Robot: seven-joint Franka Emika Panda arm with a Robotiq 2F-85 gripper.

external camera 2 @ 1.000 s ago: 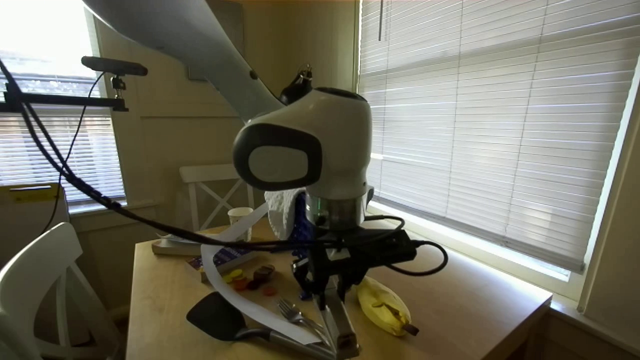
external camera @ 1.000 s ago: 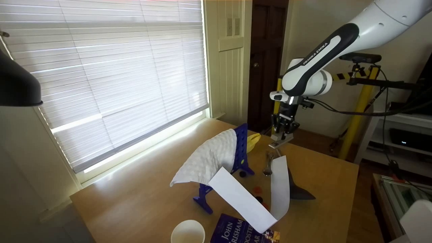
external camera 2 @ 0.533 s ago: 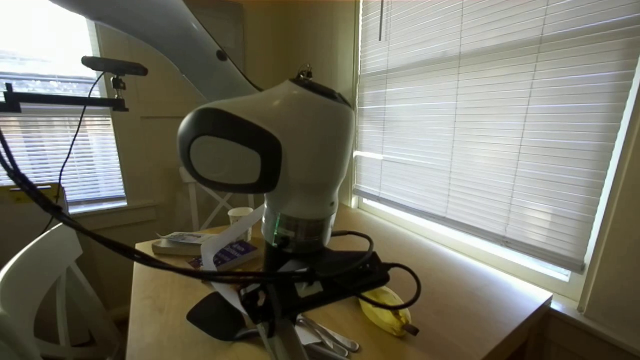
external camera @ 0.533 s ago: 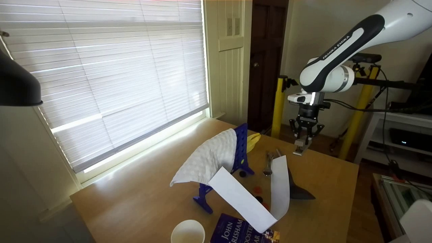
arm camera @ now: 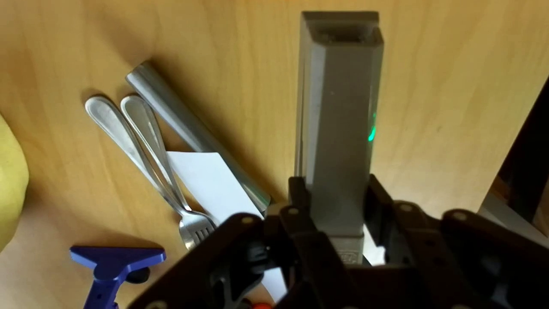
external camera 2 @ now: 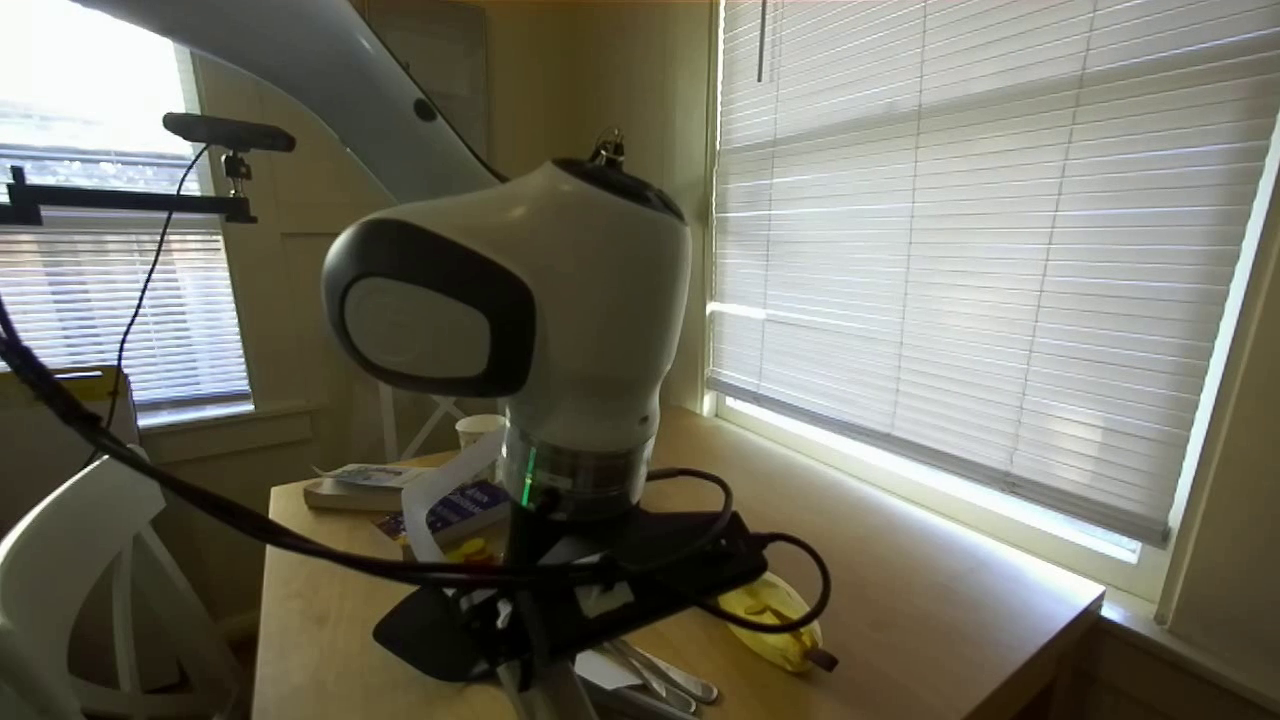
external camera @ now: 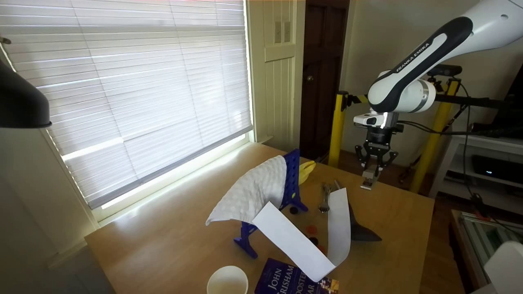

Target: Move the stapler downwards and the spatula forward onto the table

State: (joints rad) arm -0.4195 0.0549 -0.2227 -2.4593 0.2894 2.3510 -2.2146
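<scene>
My gripper [external camera: 372, 165] is shut on a grey, long stapler [external camera: 371, 179] and holds it above the table [external camera: 163, 245]. In the wrist view the stapler [arm camera: 343, 111] sticks out lengthwise between the fingertips [arm camera: 335, 189]. In an exterior view the arm hides most of the gripper and stapler. The spatula lies flat on the table. Its dark blade [external camera: 363, 233] shows in both exterior views [external camera 2: 425, 632], and its metal handle [arm camera: 188, 124] lies left of the stapler in the wrist view. A white paper strip covers part of the spatula.
Forks [arm camera: 133, 146] lie beside the spatula handle. The white paper strip [external camera: 339, 224] arches over the table. A blue stand [external camera: 291, 179] bears a white cloth [external camera: 249, 192]. A banana [external camera 2: 770, 620], a white cup [external camera: 227, 281] and a book [external camera: 278, 275] stand around. The table edge runs near the gripper.
My gripper has carried the stapler away from the banana side, past the spatula handle toward the table's other side. Most motion came in the first half second. The spatula has not moved.
</scene>
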